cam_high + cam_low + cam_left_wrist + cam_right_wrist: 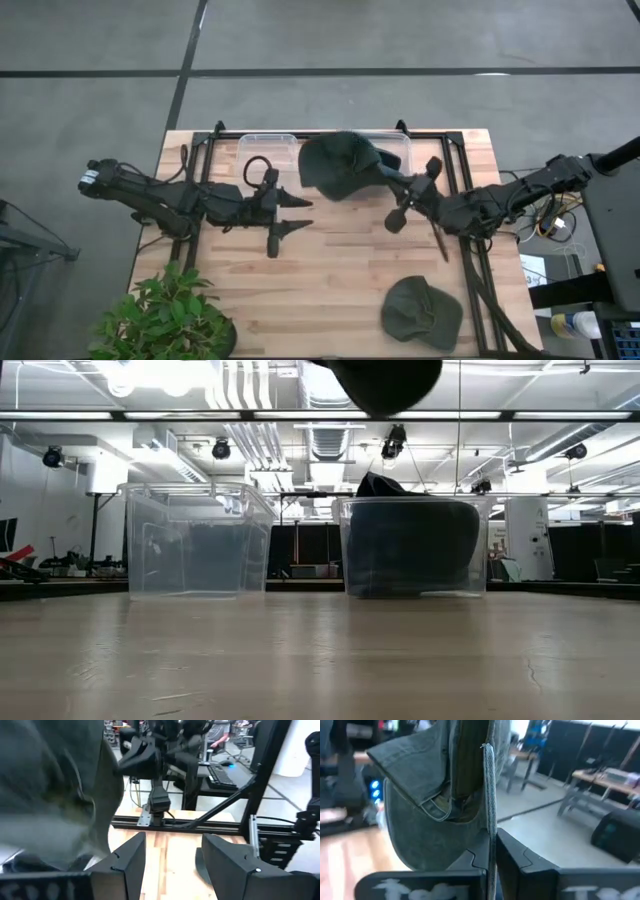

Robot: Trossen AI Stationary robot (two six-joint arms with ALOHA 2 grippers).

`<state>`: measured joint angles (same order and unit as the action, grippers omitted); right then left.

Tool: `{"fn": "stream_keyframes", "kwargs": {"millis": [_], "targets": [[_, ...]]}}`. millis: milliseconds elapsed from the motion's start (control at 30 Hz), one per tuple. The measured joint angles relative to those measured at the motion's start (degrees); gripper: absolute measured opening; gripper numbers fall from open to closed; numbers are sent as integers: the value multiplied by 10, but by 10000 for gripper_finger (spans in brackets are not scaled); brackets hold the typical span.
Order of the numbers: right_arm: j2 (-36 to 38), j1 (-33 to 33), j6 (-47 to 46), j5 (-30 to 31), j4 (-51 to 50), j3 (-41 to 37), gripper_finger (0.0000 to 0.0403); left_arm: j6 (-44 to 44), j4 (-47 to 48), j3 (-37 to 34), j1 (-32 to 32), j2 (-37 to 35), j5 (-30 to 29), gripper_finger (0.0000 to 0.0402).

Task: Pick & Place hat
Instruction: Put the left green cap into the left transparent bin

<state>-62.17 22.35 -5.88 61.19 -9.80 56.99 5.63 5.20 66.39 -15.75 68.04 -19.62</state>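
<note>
My right gripper [382, 178] is shut on a dark green hat [340, 165], held high over the far edge of the table, above the right one of two clear bins. The hat also shows at the top of the low view [385, 385] and in the right wrist view [435, 795]. A second dark green hat [420, 312] lies flat on the table near the front right. My left gripper [298, 213] is open and empty over the table's middle left, its fingers pointing toward the right edge; the held hat fills the side of its wrist view [50, 795]. My right gripper pinches a thin stitched edge of the hat [490, 827] between its two fingers [520, 857]. It comes at the hat level from the table's right side. The hat is lifted clear of the table and bins, and its crown bulges away from the fingers.
Two clear plastic bins stand at the far edge: the left one [195, 540] looks empty, and the right one [415, 545] holds dark hats. A potted plant [165, 320] stands at the front left corner. Black frame rails [470, 250] run along the table's sides.
</note>
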Motion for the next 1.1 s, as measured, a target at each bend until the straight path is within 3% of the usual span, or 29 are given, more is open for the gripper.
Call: {"fn": "stream_keyframes", "kwargs": {"millis": [333,533,667,867,1100], "targets": [[3,0,189,2,200,0,11,-31,13,-1,0,8,-45,186],[-5,0,182,-52,219,0,11,-50,1,-1,5,8,-63,186],[-21,0,201,-54,258,0,11,-72,-20,-1,12,8,-100,186],[-51,0,240,-60,326,0,11,-73,-37,-1,14,8,-100,186],[-72,0,241,-60,332,0,11,-76,-23,-1,17,8,-124,172]]}}
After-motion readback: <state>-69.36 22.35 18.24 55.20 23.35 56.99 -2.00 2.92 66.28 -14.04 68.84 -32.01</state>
